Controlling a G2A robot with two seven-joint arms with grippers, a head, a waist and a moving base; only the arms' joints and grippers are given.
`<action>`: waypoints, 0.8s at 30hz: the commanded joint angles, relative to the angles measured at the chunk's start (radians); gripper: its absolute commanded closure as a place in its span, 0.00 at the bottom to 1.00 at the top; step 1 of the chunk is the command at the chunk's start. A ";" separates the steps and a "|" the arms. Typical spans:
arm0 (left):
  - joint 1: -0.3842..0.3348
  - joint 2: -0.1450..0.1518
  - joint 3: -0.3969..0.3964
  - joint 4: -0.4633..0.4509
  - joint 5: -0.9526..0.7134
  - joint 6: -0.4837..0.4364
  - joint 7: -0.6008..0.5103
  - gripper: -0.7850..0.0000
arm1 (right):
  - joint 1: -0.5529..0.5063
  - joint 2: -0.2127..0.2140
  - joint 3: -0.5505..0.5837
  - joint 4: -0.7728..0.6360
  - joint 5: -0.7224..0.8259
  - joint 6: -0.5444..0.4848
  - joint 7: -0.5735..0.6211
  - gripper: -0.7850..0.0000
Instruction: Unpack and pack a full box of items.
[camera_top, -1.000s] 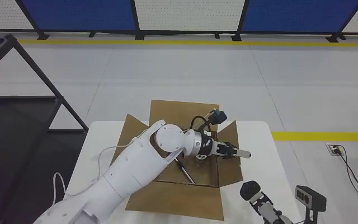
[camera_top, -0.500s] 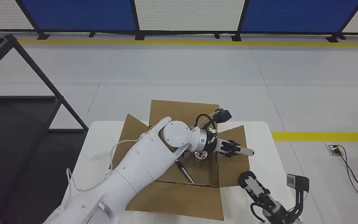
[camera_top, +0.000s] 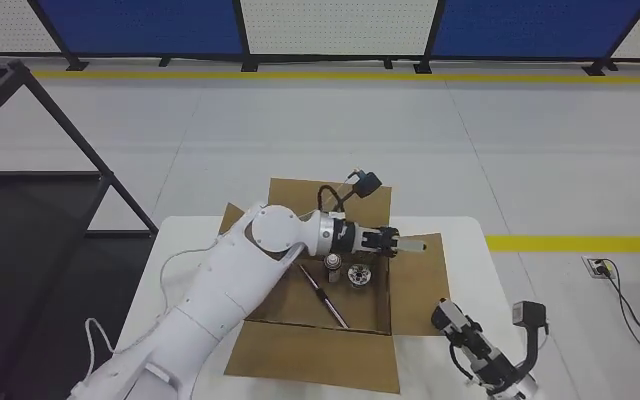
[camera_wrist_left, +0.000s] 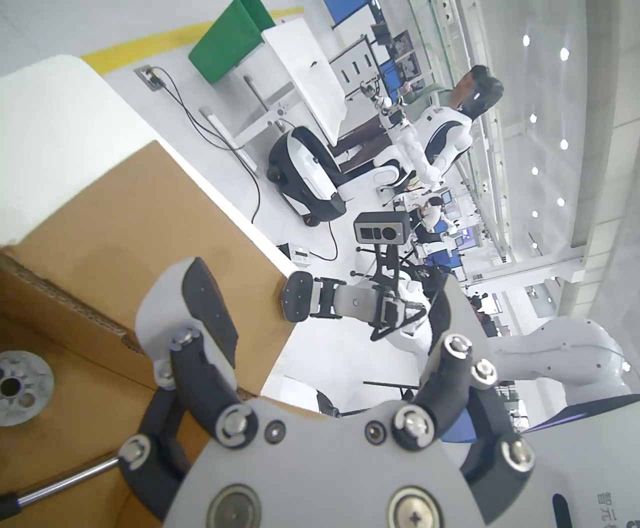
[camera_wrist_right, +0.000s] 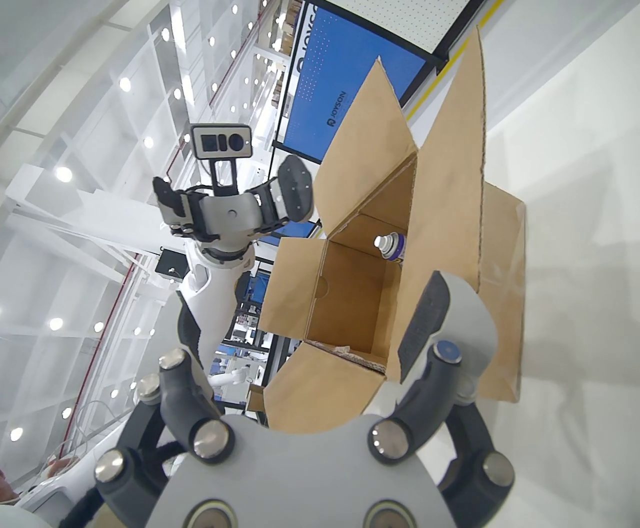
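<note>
An open cardboard box (camera_top: 330, 340) stands on the white table (camera_top: 180, 270) with its flaps spread. Inside it are a spray can (camera_top: 328, 265), a round metal flange (camera_top: 358, 274) and a thin rod-like tool (camera_top: 322, 295). My left gripper (camera_top: 408, 243) hovers open and empty over the box's right flap, above the flange (camera_wrist_left: 20, 387) and the tool (camera_wrist_left: 60, 482). My right gripper (camera_top: 447, 318) is off the box's near right corner, open and empty, facing the box (camera_wrist_right: 350, 290) and the can (camera_wrist_right: 390, 246).
The right flap (camera_wrist_left: 125, 225) lies under my left gripper (camera_wrist_left: 330, 310). Bare table (camera_wrist_right: 575, 250) stretches beside the box on the right. My right gripper (camera_wrist_right: 310, 340) looks across at the left gripper (camera_wrist_right: 235, 200) above the box.
My left gripper has drawn back from the right flap's outer edge toward the box's far side. The right arm has shifted and turned at the near right corner.
</note>
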 joint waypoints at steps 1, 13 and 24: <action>0.035 0.037 -0.065 -0.061 0.035 0.002 0.003 0.00 | 0.011 0.002 0.001 0.003 -0.033 0.042 -0.027 0.00; 0.153 0.114 -0.199 -0.246 0.138 0.050 -0.015 0.00 | 0.019 0.002 -0.027 -0.009 -0.056 0.085 -0.042 0.00; 0.198 0.121 -0.230 -0.300 0.145 0.051 0.063 0.00 | 0.043 0.006 -0.060 0.006 -0.080 0.092 -0.043 0.00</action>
